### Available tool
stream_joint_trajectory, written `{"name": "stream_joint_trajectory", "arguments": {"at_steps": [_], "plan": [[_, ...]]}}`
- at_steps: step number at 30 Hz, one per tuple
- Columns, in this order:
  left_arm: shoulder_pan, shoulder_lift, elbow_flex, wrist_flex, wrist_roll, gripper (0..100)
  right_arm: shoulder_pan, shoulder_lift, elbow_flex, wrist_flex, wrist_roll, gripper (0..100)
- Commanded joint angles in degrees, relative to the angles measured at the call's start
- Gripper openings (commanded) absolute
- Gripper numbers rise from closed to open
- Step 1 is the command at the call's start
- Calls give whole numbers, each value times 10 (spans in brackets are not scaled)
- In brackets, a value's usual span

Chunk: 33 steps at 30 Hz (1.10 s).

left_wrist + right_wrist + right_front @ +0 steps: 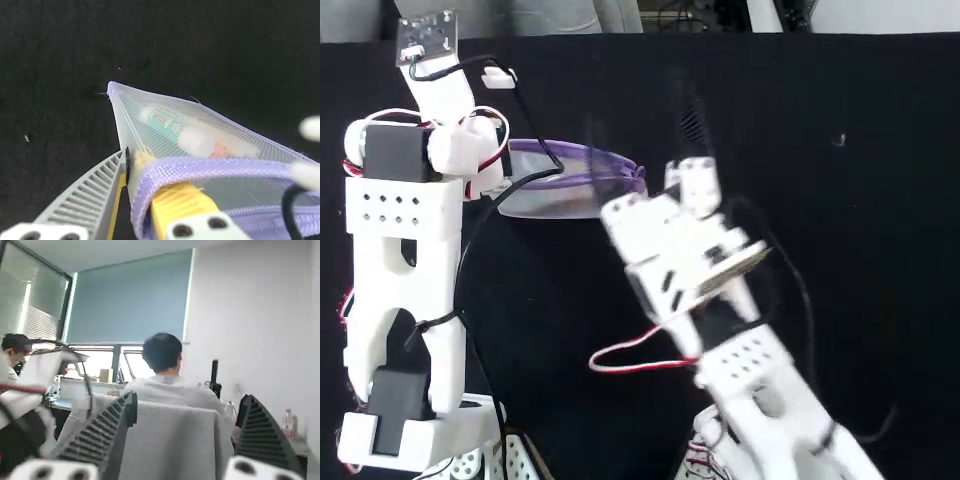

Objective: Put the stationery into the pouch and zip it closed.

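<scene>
My left claw [134, 165] is clamped on one end of the pouch [131, 117] — its edge is pinched between my grey finger and my yellow one, just by the purple zipper band [215, 167]. The pouch hangs over the black table [210, 45], its far corner pointing away from me. Inside the pouch lies the stationery [192, 137], a green-and-white piece and a whitish one with some pink, seen through the mesh. My right claw [190, 405] is raised near the pouch's other end — fingers wide apart, nothing between them.
</scene>
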Motion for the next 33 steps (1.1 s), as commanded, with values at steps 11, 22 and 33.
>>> {"name": "stream_joint_trajectory", "arguments": {"at_steps": [11, 22, 33], "plan": [[-17, -24, 40, -33, -4, 29, 97, -97, -434, 815, -138, 307], [-18, -24, 56, -42, -4, 29, 98, 18, -364, 860, -24, 307], [-76, -24, 41, -43, -26, 29, 81, 22, -102, 597, 18, 307]]}}
